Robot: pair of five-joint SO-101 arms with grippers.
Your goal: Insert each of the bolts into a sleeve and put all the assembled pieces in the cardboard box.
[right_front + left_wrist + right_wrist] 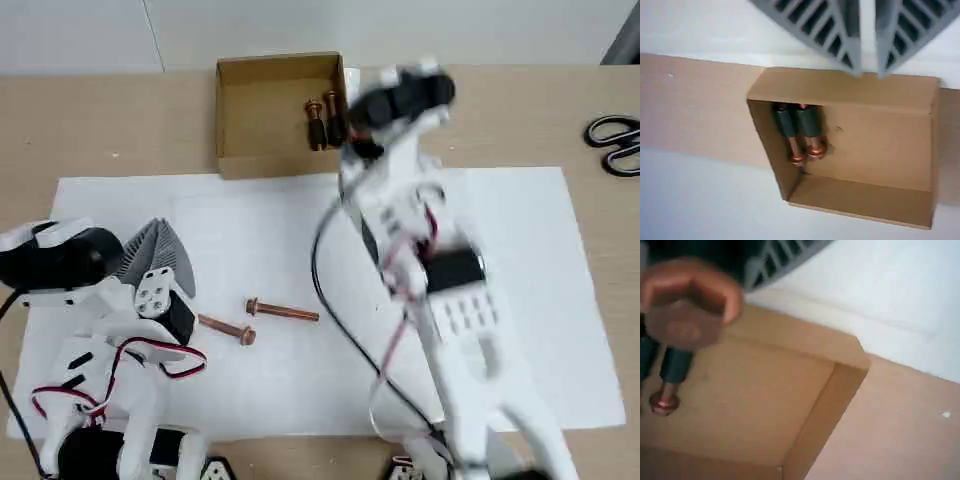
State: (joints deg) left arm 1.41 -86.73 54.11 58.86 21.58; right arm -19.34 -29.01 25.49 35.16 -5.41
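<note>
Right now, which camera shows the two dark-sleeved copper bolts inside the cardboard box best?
Left wrist view: both dark-sleeved copper bolts lie side by side, unobstructed, in a corner of the cardboard box. High view shows them small beside an arm. Right wrist view catches them at its edge.

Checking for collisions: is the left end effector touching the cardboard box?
Apart. The high view shows the left end effector over the white paper, with bare paper between it and the cardboard box.
</note>
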